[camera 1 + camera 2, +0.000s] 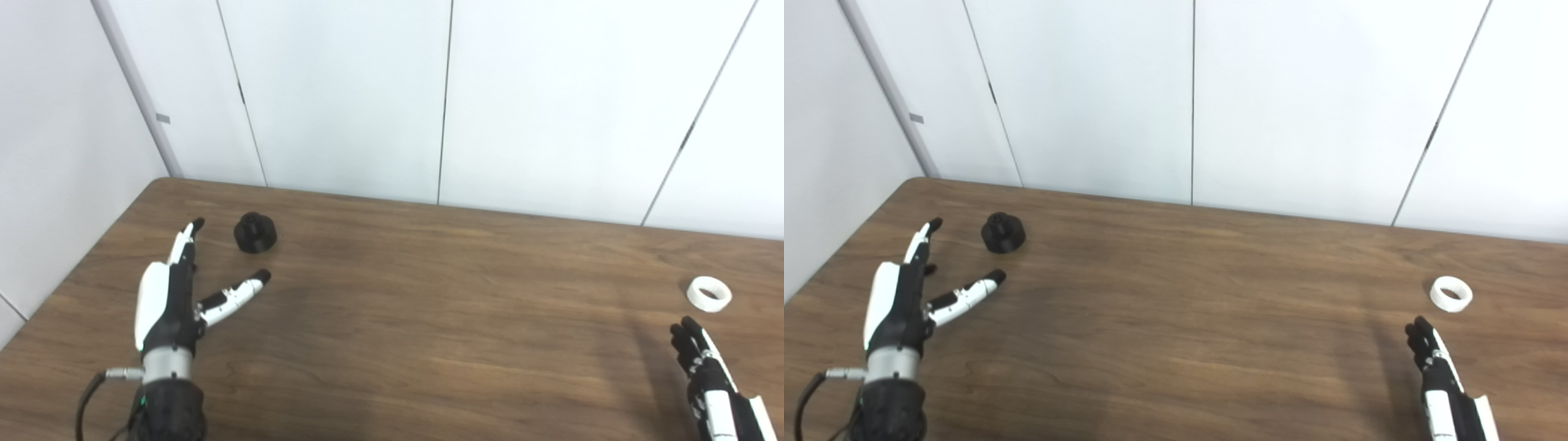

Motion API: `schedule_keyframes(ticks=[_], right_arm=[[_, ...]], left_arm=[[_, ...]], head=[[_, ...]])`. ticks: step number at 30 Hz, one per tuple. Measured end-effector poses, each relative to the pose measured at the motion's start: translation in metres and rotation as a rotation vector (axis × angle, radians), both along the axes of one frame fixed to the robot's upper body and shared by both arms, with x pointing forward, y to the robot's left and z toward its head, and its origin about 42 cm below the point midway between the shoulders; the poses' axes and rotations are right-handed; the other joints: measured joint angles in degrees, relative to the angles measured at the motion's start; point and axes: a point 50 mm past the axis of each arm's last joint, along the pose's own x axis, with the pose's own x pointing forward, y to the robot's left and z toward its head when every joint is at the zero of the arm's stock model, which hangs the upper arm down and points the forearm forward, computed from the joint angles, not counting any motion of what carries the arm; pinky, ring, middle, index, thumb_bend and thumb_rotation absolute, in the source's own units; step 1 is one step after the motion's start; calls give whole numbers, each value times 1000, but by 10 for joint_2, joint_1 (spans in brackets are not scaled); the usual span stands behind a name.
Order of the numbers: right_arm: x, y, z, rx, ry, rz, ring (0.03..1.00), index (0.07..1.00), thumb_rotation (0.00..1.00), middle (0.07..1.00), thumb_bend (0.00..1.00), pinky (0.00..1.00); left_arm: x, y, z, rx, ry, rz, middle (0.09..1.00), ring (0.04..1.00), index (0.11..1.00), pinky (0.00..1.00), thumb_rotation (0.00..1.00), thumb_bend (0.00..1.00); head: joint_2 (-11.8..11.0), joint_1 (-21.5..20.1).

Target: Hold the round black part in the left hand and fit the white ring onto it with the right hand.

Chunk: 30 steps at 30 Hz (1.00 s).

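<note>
My left hand (168, 300) is hovering open and empty, fingers and thumb spread; the black part (255, 233) is sitting just ahead, between their tips. My right hand (710, 383), empty and extended, is pointing at the white ring (708, 293) just beyond its fingertips.

— What sort of place is shown?
— A lab or test room is suggested: a bare wood-grain table (429, 318) is set into a corner of plain white wall panels (343, 92) (only seams and a small grey tab are seen on them).
</note>
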Motion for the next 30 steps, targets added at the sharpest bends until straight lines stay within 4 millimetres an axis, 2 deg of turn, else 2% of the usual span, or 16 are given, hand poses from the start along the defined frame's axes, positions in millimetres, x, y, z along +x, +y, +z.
schedule_keyframes(ticks=[6, 10, 15, 19, 23, 30], right_arm=[[0, 0, -1, -16, 4, -5, 951, 944, 1000, 927, 465, 991], [0, -1, -1, -11, 4, -5, 955, 948, 1000, 933, 469, 994], [-1, -1, -1, -12, 5, -2, 948, 946, 1000, 931, 443, 973], [-1, 0, -1, -23, 6, -2, 953, 944, 1000, 928, 443, 988], [-2, 0, -1, -19, 7, -1, 950, 940, 1000, 928, 463, 988], [-2, 0, -1, -11, 8, 3, 938, 933, 1000, 921, 496, 953]], left_arm=[[15, 16, -10, -6, 49, 33, 983, 1000, 927, 947, 308, 872], [28, 26, -14, 11, 84, 40, 980, 1000, 921, 929, 310, 887], [53, 36, -15, 50, 125, 25, 972, 1000, 906, 911, 311, 906], [69, 37, -21, 87, 176, -3, 966, 1000, 892, 912, 299, 920], [82, 34, -31, 96, 219, -17, 962, 1000, 880, 967, 262, 936], [109, 36, -35, 82, 243, -51, 960, 1000, 886, 959, 261, 959]], head=[[2, 0], [2, -4], [2, -6], [4, -8], [4, -10], [4, -11]])
